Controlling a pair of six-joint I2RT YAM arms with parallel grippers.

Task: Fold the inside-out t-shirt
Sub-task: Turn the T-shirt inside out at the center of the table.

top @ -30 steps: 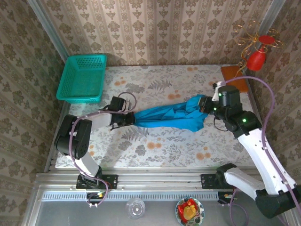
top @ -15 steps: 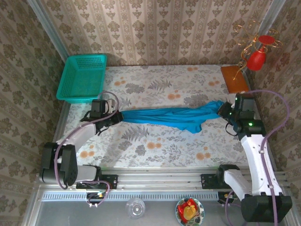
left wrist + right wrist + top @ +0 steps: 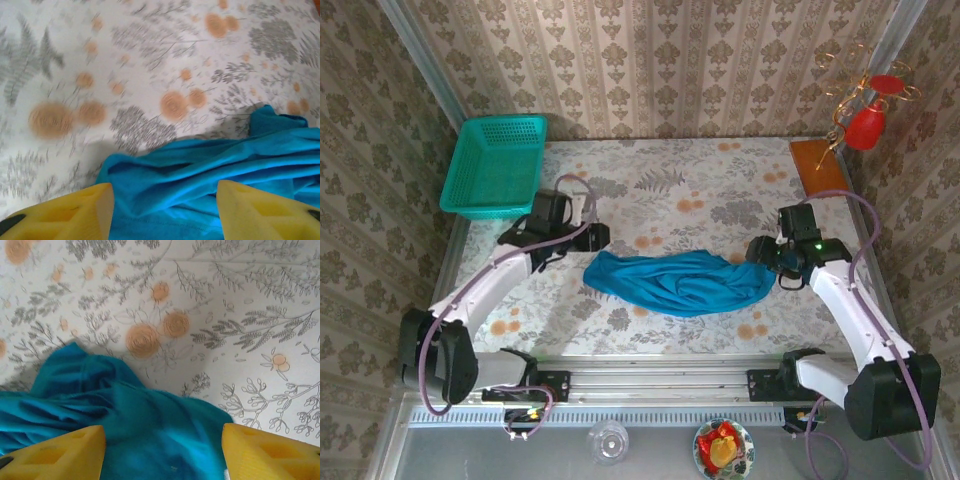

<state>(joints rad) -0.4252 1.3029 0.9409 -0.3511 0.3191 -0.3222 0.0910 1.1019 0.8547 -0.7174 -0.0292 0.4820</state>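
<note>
1. Top view: a moment ago I held the inside-out t-shirt (image 3: 675, 282) pulled into a long band between both tools. Now it lies slack, a crumpled heap on the near middle of the table (image 3: 660, 180). My left gripper (image 3: 598, 237) sits just beside its left end and my right gripper (image 3: 757, 250) at its right end. I judge that I have let go, with no fold made yet.
2. Left wrist: my left gripper (image 3: 164, 200) is released, its yellow fingers (image 3: 60, 210) spread with nothing pinched. The shirt (image 3: 210, 165) lies beneath them; I cannot tell whether they touch it.
3. Right wrist: my right gripper (image 3: 162, 440) likewise stands apart and empty, its fingers (image 3: 270, 450) over the shirt's (image 3: 125, 415) right end.
</note>
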